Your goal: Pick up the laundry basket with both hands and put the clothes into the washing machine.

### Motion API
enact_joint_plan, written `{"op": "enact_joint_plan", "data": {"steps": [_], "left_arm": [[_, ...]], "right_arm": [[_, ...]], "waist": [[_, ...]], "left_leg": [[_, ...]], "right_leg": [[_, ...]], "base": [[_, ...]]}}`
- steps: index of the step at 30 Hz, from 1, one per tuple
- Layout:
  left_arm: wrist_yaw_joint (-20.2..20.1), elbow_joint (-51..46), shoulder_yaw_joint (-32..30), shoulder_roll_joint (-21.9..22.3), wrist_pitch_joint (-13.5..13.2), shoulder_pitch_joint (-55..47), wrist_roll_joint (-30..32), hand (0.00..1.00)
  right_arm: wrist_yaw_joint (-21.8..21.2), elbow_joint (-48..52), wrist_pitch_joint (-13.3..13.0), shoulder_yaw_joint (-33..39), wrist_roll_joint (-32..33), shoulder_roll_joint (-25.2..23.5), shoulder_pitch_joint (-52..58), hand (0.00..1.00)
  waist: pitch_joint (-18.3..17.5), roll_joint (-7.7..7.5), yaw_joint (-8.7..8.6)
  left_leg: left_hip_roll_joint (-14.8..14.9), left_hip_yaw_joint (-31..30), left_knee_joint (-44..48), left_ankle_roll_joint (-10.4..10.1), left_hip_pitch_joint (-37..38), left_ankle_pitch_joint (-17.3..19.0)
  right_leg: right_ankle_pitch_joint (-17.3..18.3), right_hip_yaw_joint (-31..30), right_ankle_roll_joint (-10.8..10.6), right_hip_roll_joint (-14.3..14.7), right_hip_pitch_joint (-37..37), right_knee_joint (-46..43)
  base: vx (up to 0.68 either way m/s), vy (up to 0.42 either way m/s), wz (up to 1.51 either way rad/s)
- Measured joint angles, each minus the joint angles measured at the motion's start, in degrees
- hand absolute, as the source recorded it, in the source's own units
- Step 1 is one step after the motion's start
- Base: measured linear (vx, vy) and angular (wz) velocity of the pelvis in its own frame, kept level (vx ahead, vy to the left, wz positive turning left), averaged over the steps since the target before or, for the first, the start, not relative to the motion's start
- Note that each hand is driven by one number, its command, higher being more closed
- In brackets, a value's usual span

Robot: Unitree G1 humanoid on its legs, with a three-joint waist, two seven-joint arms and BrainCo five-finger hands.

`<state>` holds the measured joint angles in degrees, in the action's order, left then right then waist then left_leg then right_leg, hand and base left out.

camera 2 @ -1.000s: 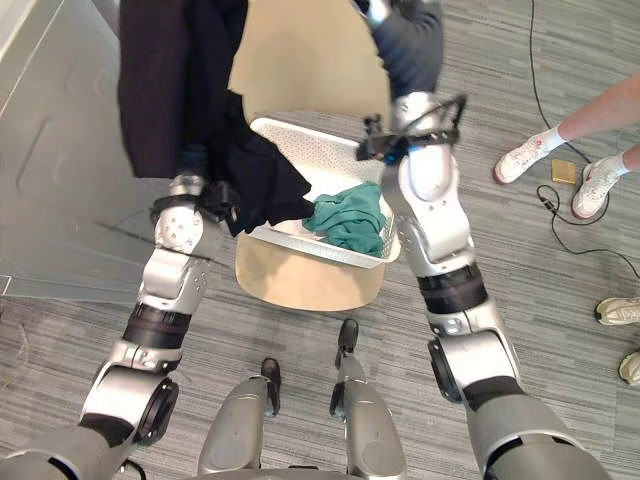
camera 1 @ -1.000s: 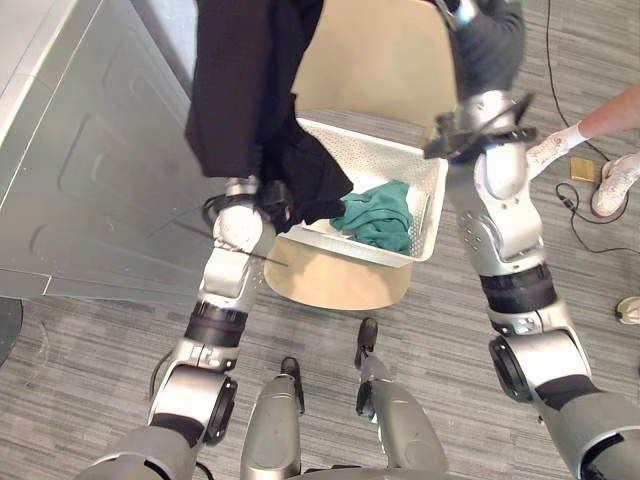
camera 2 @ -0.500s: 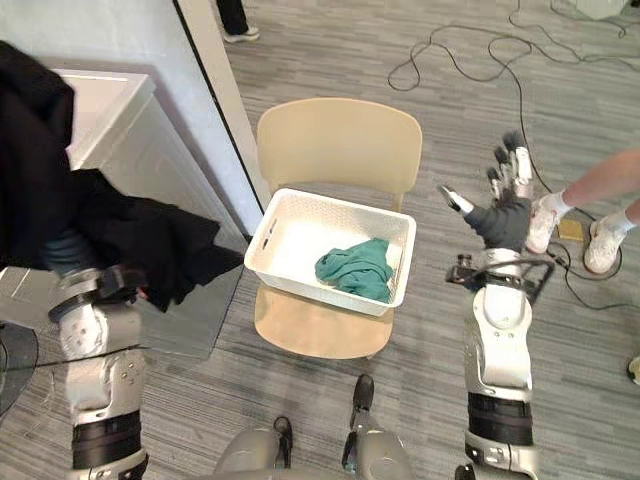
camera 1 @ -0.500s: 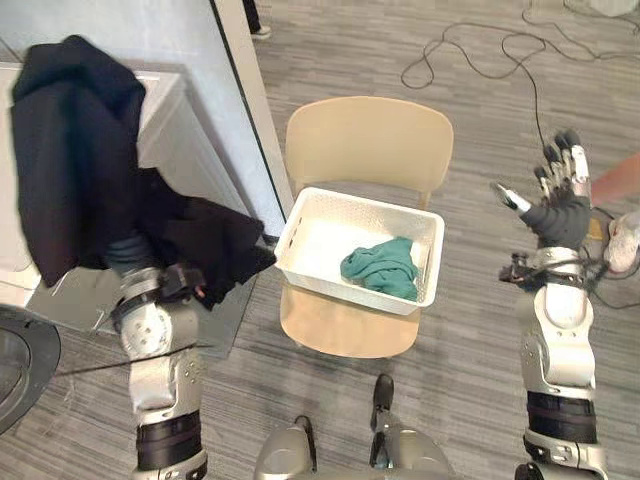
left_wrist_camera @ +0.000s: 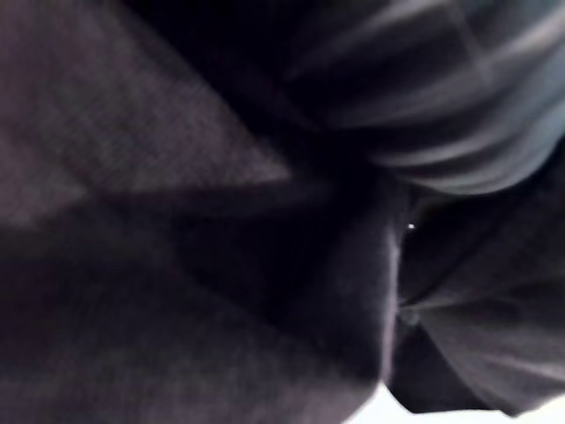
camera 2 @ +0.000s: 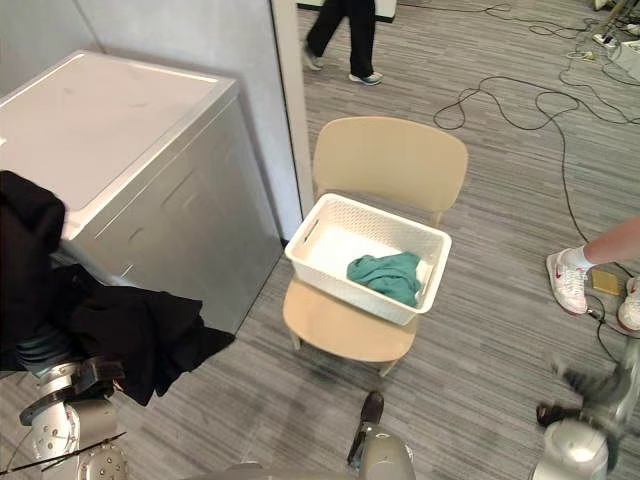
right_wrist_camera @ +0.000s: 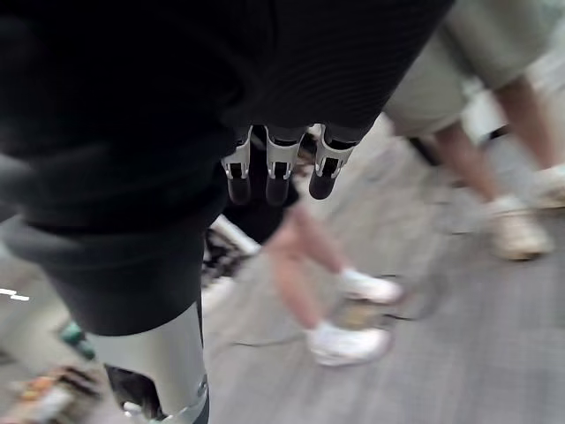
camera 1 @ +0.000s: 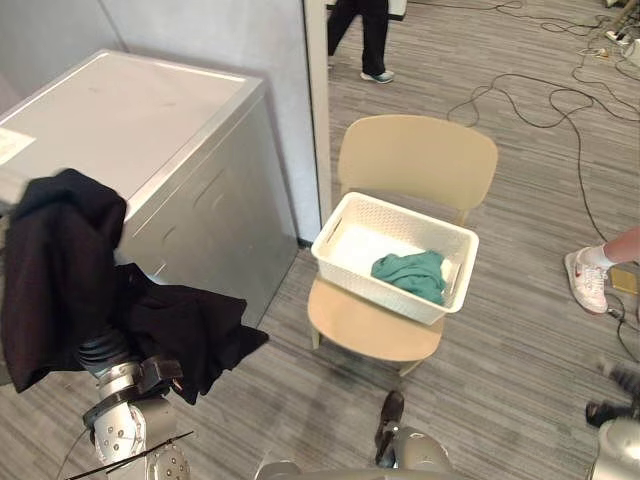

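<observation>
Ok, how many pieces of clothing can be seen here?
2. A black garment hangs over the robot's left arm, near the washing machine; a green garment lies in the white basket on the chair. More could be hidden beneath either.

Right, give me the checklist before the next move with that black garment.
1. Garment up off the floor: ok, it hangs draped over the left hand.
2. Left hand's grip: ok, it is closed on the garment.
3. Washer open: cannot tell; its flat top and one side face the camera.
4. Right hand free: ok, fingers relaxed, holding nothing.
5. Basket emptied: not ok, a green cloth lies in it, and the basket sits on the chair.
6. Space on the right: not ok, a person's shoe stands close by.
</observation>
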<state>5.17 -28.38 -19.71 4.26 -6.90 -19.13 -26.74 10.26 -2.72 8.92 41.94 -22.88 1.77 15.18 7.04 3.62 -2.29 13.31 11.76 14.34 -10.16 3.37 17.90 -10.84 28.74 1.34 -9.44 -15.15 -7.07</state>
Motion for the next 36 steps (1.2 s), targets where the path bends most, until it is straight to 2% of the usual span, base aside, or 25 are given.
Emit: {"op": "enact_joint_plan", "data": {"steps": [1,3,4,6,7,9,11,12,13,14,16,18,19,20,21,24,25,27,29,30,32,33,34,35,36], "left_arm": [[-0.19,0.70,1.53,0.03,0.91,-1.15,-1.51,1.00],[-0.28,0.80,2.23,0.31,1.47,-3.56,-2.18,1.00],[-0.26,0.87,2.92,1.04,1.55,-4.56,-2.42,1.00],[-0.23,1.19,3.66,1.14,1.49,-4.61,-2.46,1.00],[-0.23,1.23,3.84,1.13,1.46,-4.57,-2.43,1.00],[-0.15,2.26,5.61,0.92,1.40,-3.87,-2.45,1.00],[-0.06,4.55,7.95,0.63,1.59,-3.00,-2.57,1.00],[-0.05,6.57,10.14,0.53,2.20,-2.76,-2.72,1.00],[-0.04,6.89,10.75,0.54,2.36,-2.77,-2.87,1.00],[-0.02,6.78,11.12,0.49,2.19,-2.29,-2.95,1.00],[0.10,7.10,13.13,0.33,2.08,-2.11,-4.17,1.00],[0.43,7.01,13.05,0.41,1.99,-2.67,-4.98,1.00],[0.58,7.00,13.16,0.41,1.99,-2.55,-6.38,1.00],[0.82,7.02,13.28,0.35,1.95,-2.22,-6.98,1.00],[1.04,6.92,13.34,0.34,1.88,-2.25,-8.17,1.00],[1.31,7.05,14.23,-0.03,1.98,-2.32,-9.27,1.00],[1.41,7.08,14.44,-0.05,1.99,-2.29,-9.57,1.00],[1.38,7.91,15.10,-0.07,1.98,-1.98,-10.60,1.00],[1.44,9.07,15.22,0.10,1.97,-1.67,-10.95,1.00],[1.50,11.61,15.20,-0.26,1.96,-0.27,-10.96,1.00],[2.63,15.85,14.86,-0.55,2.16,1.23,-11.15,1.00],[2.67,17.37,15.50,-0.57,2.48,1.23,-11.12,1.00],[2.66,17.96,15.83,-0.63,2.78,1.23,-11.12,1.00],[2.67,18.65,16.40,-0.60,3.33,1.10,-10.94,1.00],[2.59,18.75,17.35,-0.83,3.86,1.00,-10.86,1.00]], "right_arm": [[-1.86,-2.16,1.61,-3.31,-0.23,-4.34,2.78,0.00],[-2.90,-3.37,1.69,-7.67,-0.19,-6.10,5.66,0.00],[-3.18,-4.83,1.65,-10.00,-0.10,-6.12,6.56,0.00],[-4.46,-9.51,1.46,-11.59,0.92,-6.19,6.70,0.00],[-4.64,-10.86,1.24,-11.60,1.50,-6.17,6.61,0.00],[-4.91,-18.15,0.26,-12.66,4.84,-5.94,5.47,0.00],[-5.02,-24.56,-0.20,-14.41,8.11,-5.80,4.65,0.00],[-5.19,-28.43,-0.55,-16.25,9.91,-5.63,3.88,0.00],[-5.25,-29.86,-0.78,-17.72,10.22,-5.09,3.35,0.00],[-5.36,-31.00,-1.09,-20.30,10.86,-4.37,2.00,0.00],[-5.51,-33.76,-2.41,-25.65,11.76,-0.22,0.34,0.00],[-5.33,-35.33,-2.50,-29.92,11.69,1.25,-1.67,0.00],[-5.37,-35.33,-2.79,-32.57,11.63,1.08,-2.85,0.00],[-5.45,-35.37,-2.99,-34.00,11.56,0.62,-3.91,0.00],[-5.52,-35.07,-3.51,-36.21,11.22,0.28,-6.35,0.00],[-5.36,-33.36,-4.05,-39.05,11.11,-0.03,-8.25,0.00],[-5.33,-33.07,-4.03,-39.07,11.11,-0.21,-8.20,0.00],[-5.20,-32.87,-4.00,-39.07,11.03,-0.36,-7.47,0.00],[-5.20,-32.91,-3.97,-39.03,11.04,-0.18,-6.75,0.00],[-5.18,-34.86,-3.73,-38.50,11.05,-0.50,-6.96,0.00],[-5.50,-37.67,-3.56,-38.66,11.09,-2.22,-7.18,0.00],[-5.47,-39.28,-3.54,-38.23,11.11,-2.72,-6.99,0.00],[-5.47,-40.00,-3.48,-37.92,11.11,-2.75,-7.02,0.00],[-5.47,-40.47,-3.38,-36.67,11.14,-2.63,-7.07,0.00],[-5.45,-39.93,-3.41,-35.91,11.14,-2.31,-7.26,0.00]], "waist": [[0.14,-2.69,0.26],[0.16,-3.39,0.18],[0.24,-2.86,0.45],[0.33,-2.71,1.63],[0.25,-2.96,1.96],[-0.21,-4.22,3.41],[-0.75,-5.05,3.61],[-1.20,-4.04,5.09],[-1.79,-3.07,6.32],[-2.13,-2.43,7.35],[-1.48,-1.42,8.07],[-1.12,-1.57,9.08],[-0.83,-1.93,9.01],[-0.17,-2.61,9.08],[1.07,-2.49,9.49],[3.00,-3.46,9.53],[3.17,-3.74,9.49],[3.31,-3.70,9.04],[2.81,-1.87,8.75],[3.10,-2.28,8.32],[2.79,-4.73,8.19],[2.74,-5.07,7.82],[2.70,-5.26,7.77],[2.81,-5.06,7.76],[3.33,-4.03,7.59]], "left_leg": [[-2.89,0.70,0.39,0.97,0.60,-0.32],[-4.55,0.92,2.83,3.24,0.69,0.96],[-4.48,1.14,4.09,4.84,0.31,1.67],[-4.05,0.81,4.74,5.33,0.13,0.62],[-4.08,0.27,4.81,5.10,-0.03,0.34],[-4.61,-3.03,6.76,4.37,-3.75,-0.48],[-5.70,-6.62,8.80,3.63,-7.07,-0.97],[-5.37,-8.02,7.86,4.44,-8.30,-2.26],[-5.25,-8.26,7.24,5.71,-9.26,-3.18],[-5.66,-8.38,7.25,6.19,-11.40,-4.98],[-5.93,-10.58,7.42,5.54,-15.47,-7.48],[-6.18,-11.46,6.45,4.75,-17.60,-10.26],[-6.11,-9.77,5.27,4.12,-19.36,-13.75],[-5.59,-6.60,3.51,6.32,-19.23,-15.85],[-2.70,0.72,6.51,9.25,-20.49,-13.82],[0.38,2.25,17.41,13.70,-22.64,-10.37],[1.02,2.07,19.74,13.99,-22.83,-9.95],[4.87,1.72,23.57,13.00,-22.52,-8.84],[7.73,3.15,19.70,12.21,-21.42,-8.04],[5.14,3.25,18.32,5.89,-21.20,-5.67],[-0.61,2.04,17.99,7.12,-22.94,-4.56],[-3.89,0.78,19.74,9.37,-23.94,-2.81],[-5.62,0.49,20.60,10.39,-23.93,-1.86],[-8.45,0.28,21.57,11.57,-22.80,-0.56],[-10.03,-0.30,21.60,13.03,-19.99,0.95]], "right_leg": [[-0.40,-0.88,-0.53,-3.90,0.11,-2.18],[0.06,-1.79,-1.73,-5.95,0.96,-2.93],[2.38,-2.76,-2.66,-6.85,0.49,-5.08],[11.69,-7.50,-2.96,-8.59,-3.22,-29.57],[14.41,-8.88,-3.37,-8.41,-2.96,-34.47],[22.41,-16.80,-7.05,-4.98,-1.04,-41.21],[26.16,-21.34,-10.35,-2.69,0.49,-38.28],[27.75,-22.78,-11.48,-0.45,3.16,-31.92],[28.59,-23.15,-10.54,0.58,4.50,-27.97],[30.09,-24.95,-7.89,1.35,5.20,-24.12],[29.61,-21.52,-6.67,0.91,3.79,-23.59],[29.35,-17.38,-6.20,-0.06,3.77,-23.52],[28.82,-13.52,-5.34,-1.50,4.41,-22.81],[27.96,-10.57,-4.43,-2.61,5.02,-21.91],[26.80,-6.40,-3.59,-2.77,6.40,-20.80],[26.43,0.74,-4.09,-6.40,9.89,-21.85],[26.13,1.83,-4.63,-7.48,10.65,-21.71],[24.13,5.77,-8.45,-10.87,14.20,-19.04],[23.84,7.84,-11.45,-11.92,15.59,-18.49],[24.01,8.14,-13.55,-14.02,16.05,-18.59],[23.95,7.08,-13.56,-15.53,17.29,-14.02],[20.88,7.16,-11.25,-16.54,19.10,-12.34],[19.12,7.37,-11.09,-17.90,19.92,-12.91],[16.09,6.38,-8.73,-21.53,19.71,-17.90],[12.45,2.96,-0.14,-24.19,17.44,-26.23]], "base": [[-0.32,0.248,0.16],[-0.31,0.147,0.04],[-0.33,0.128,-0.02],[-0.23,0.048,0.11],[-0.13,-0.075,0.26],[-0.12,-0.172,0.54],[-0.09,-0.191,0.94],[-0.09,-0.163,0.72],[-0.07,-0.112,0.36],[-0.16,-0.143,0.72],[-0.19,-0.128,0.96],[-0.16,-0.052,1.06],[-0.16,-0.011,1.51],[-0.16,0.022,1.81],[-0.07,0.030,1.44],[-0.06,0.110,1.34],[-0.06,0.212,1.11],[-0.02,0.388,1.07],[0.03,0.566,1.03],[0.07,0.546,1.01],[0.15,0.438,1.11],[0.23,0.394,1.07],[0.30,0.427,0.90],[0.35,0.452,0.68],[0.43,0.505,0.56]]}}
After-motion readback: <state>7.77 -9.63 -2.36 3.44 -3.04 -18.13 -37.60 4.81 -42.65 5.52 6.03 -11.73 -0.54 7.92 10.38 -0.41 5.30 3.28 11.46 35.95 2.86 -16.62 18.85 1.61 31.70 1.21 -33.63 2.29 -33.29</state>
